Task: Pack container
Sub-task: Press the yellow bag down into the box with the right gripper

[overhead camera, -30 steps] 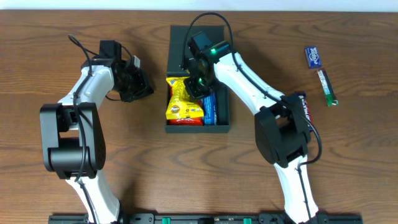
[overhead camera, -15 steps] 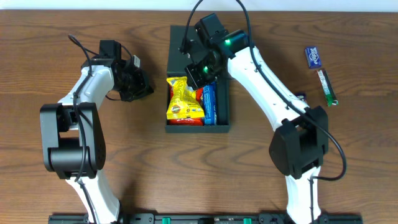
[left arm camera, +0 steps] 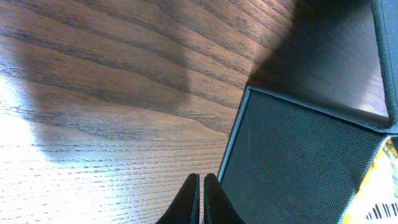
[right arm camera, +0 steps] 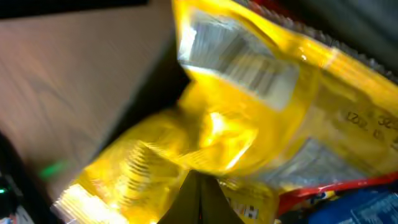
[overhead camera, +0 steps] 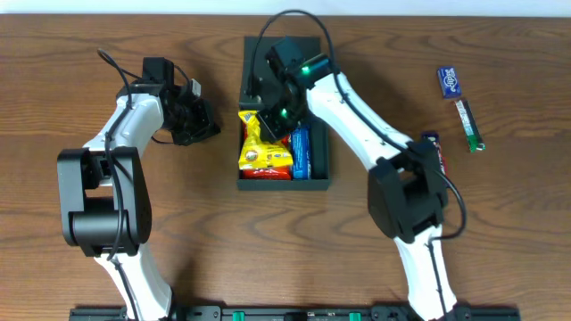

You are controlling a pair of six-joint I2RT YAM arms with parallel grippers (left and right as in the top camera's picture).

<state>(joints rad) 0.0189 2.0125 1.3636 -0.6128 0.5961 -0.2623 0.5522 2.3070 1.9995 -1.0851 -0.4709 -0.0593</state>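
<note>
Since half a second earlier, the right arm had lowered, its elbow shifted to the left. Its gripper (overhead camera: 275,120) had come down over the box's middle. The left arm had not shifted.

Overhead: the box (overhead camera: 284,185) sat open at the table's centre, with a yellow packet (overhead camera: 261,153) and a blue packet (overhead camera: 301,152) inside. The left gripper (overhead camera: 201,120) sat just left of the box, arm bent.

Left wrist: the fingers (left arm camera: 186,202) were closed together on nothing, beside the box's outer wall.

Right wrist: blurred. The fingers (right arm camera: 186,205) were pressed together against the yellow packet. Whether they pinched it could not be told.
</note>
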